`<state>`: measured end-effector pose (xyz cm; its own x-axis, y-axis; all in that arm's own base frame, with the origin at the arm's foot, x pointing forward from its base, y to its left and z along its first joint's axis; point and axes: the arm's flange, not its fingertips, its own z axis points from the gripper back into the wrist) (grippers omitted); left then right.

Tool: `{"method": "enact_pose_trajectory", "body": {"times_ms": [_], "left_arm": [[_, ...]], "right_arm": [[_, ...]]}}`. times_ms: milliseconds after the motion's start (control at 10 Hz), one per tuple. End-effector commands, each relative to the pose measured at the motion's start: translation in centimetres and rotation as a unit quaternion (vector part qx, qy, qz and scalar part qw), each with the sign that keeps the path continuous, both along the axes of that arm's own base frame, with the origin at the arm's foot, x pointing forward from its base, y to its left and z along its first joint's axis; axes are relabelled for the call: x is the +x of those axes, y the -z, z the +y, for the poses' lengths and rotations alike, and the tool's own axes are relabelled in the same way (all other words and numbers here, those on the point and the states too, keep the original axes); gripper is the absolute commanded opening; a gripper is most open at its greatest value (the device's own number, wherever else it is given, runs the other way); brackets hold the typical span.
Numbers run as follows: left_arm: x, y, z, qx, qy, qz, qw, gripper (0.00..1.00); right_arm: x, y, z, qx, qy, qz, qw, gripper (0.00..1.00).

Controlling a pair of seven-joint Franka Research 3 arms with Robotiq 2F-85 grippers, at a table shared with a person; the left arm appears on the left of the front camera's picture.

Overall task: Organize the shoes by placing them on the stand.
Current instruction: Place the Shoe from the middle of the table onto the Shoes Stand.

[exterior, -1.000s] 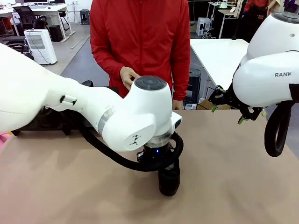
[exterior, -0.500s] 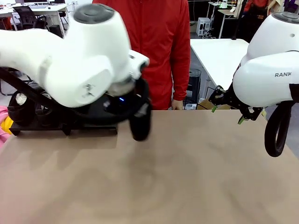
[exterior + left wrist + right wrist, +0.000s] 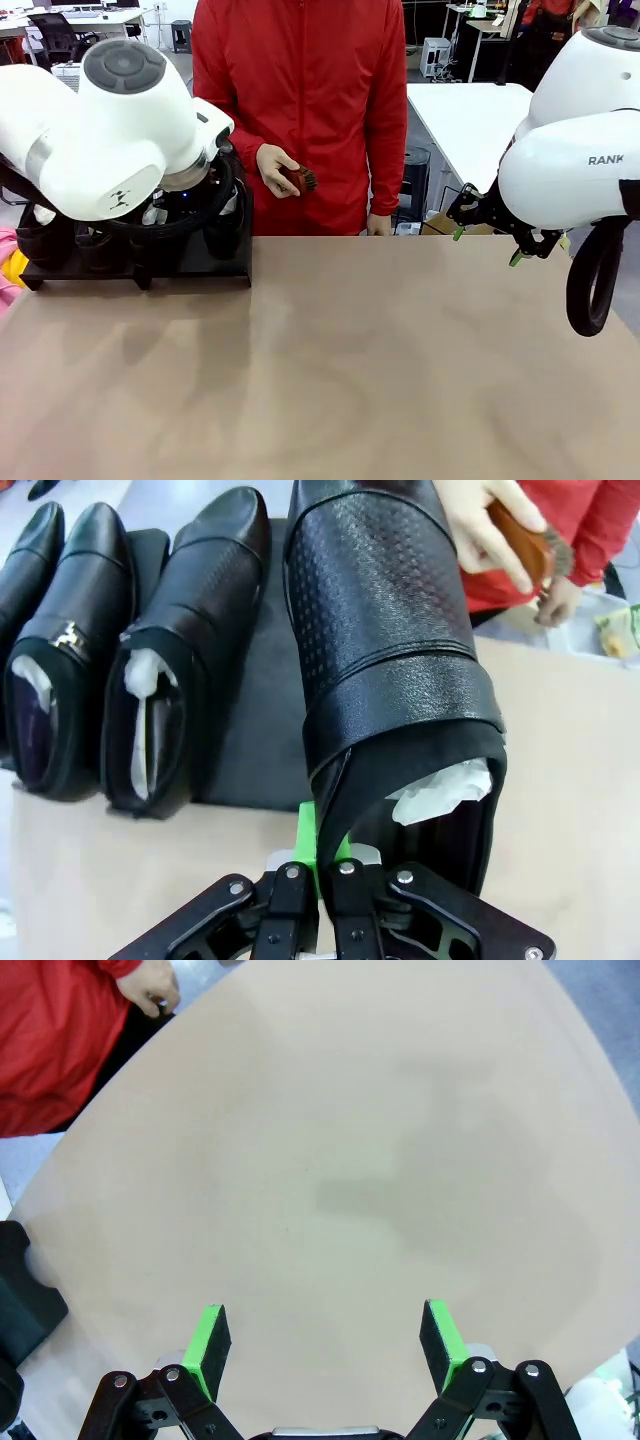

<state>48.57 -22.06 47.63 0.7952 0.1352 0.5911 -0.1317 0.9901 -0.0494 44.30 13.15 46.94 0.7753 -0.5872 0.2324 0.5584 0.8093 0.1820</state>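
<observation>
In the left wrist view my left gripper is shut on the heel rim of a glossy black shoe stuffed with white paper. The shoe's toe points over the right end of the black stand. Whether it rests on the stand I cannot tell. Three more shoes lie side by side on the stand to its left. From the front, my left arm covers most of the stand at the table's far left. My right gripper hangs open at the far right, with nothing between its green pads.
A person in a red jacket stands at the far side and holds a small brown brush in one hand, close to the stand's right end. The brown table stretches bare across the middle and right.
My left arm has swung from the table's middle front to the far left, carrying the shoe over to the stand. The right arm has not moved.
</observation>
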Motion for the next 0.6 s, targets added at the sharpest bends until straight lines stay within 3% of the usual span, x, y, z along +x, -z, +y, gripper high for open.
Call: {"method": "enact_pose_trajectory", "body": {"times_ms": [0,500], "left_arm": [[1.4,0.9,-1.2,0.002,-0.009,-0.030,1.000,0.00],[3.2,4.7,1.0,0.005,-0.035,-0.046,0.998,0.00]], "right_arm": [[0.0,-0.1,-0.2,0.012,-0.011,0.000,1.000,1.00],[0.0,-0.1,-0.2,0.012,-0.011,0.000,1.000,1.00]]}}
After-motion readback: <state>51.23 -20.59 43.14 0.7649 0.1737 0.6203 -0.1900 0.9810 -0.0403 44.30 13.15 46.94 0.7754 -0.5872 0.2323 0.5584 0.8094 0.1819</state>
